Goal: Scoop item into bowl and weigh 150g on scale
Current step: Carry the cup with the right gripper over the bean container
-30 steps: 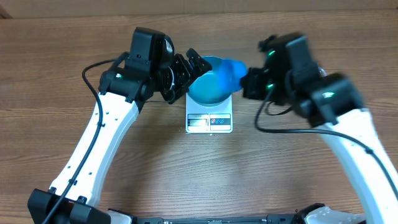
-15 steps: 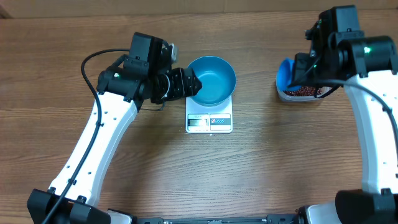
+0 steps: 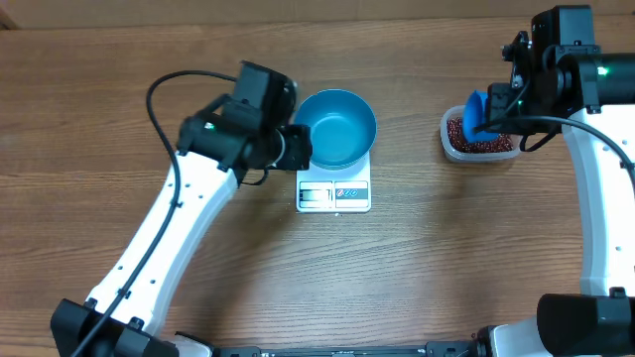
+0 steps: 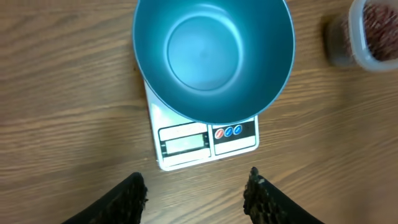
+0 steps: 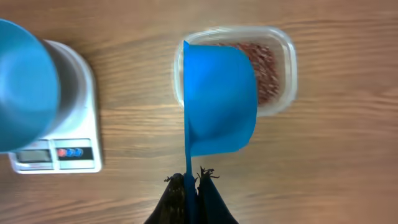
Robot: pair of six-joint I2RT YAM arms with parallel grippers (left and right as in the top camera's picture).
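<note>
Now right hand (image 5: 186,182) clamps scoop (image 5: 221,99) above the tub (image 5: 287,68); left hand (image 4: 196,185), part-open, faces bowl (image 4: 211,56)

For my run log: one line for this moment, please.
bowl: empty, on scale | right fingers: scoop over bean tub | left fingers: open

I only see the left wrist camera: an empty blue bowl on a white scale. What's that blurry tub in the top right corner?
Observer: A clear tub of red-brown beans, standing right of the scale.
Operator: Is anyone scooping them?
Observer: The right gripper, jaws shut, holds a blue scoop over the tub.
Operator: Is it full?
Observer: No; its hollow side faces left, no beans showing.
</note>
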